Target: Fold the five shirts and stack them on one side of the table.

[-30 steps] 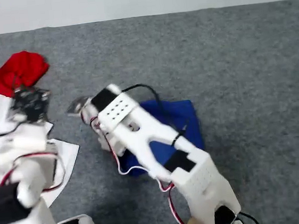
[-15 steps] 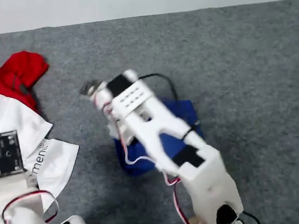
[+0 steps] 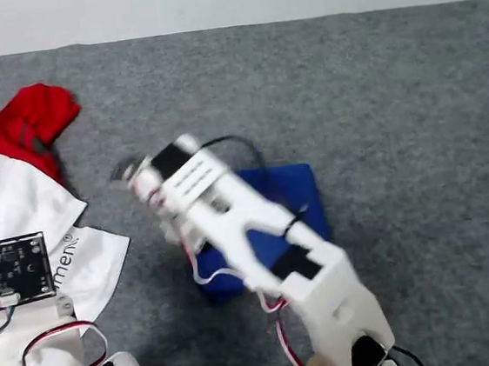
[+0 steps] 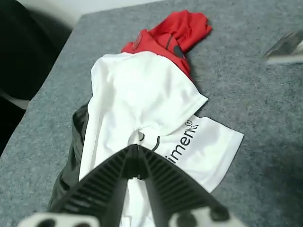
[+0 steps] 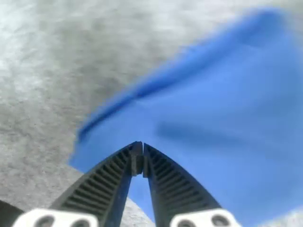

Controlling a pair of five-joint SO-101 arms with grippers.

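A folded blue shirt (image 3: 294,197) lies mid-table, partly under my right arm. My right gripper (image 3: 127,172) hovers over its left part, shut with nothing in it. In the right wrist view the shut fingertips (image 5: 138,161) meet above the blue shirt (image 5: 222,123). A white shirt (image 3: 10,203) is spread at the left, with a crumpled red shirt (image 3: 32,118) behind it. My left gripper (image 4: 138,163) is shut and empty above the white shirt (image 4: 142,99); the red shirt (image 4: 173,30) lies beyond. A black garment (image 4: 75,156) shows under the white one.
Grey carpet (image 3: 393,97) covers the table, with open room at the right and back. The left arm's wrist board (image 3: 13,268) sits low at the front left. The right arm's wrist board shows at the right edge of the left wrist view.
My left arm has drawn back toward the front edge, uncovering the white shirt. My right gripper swung toward the back, then returned over the left part of the blue shirt.
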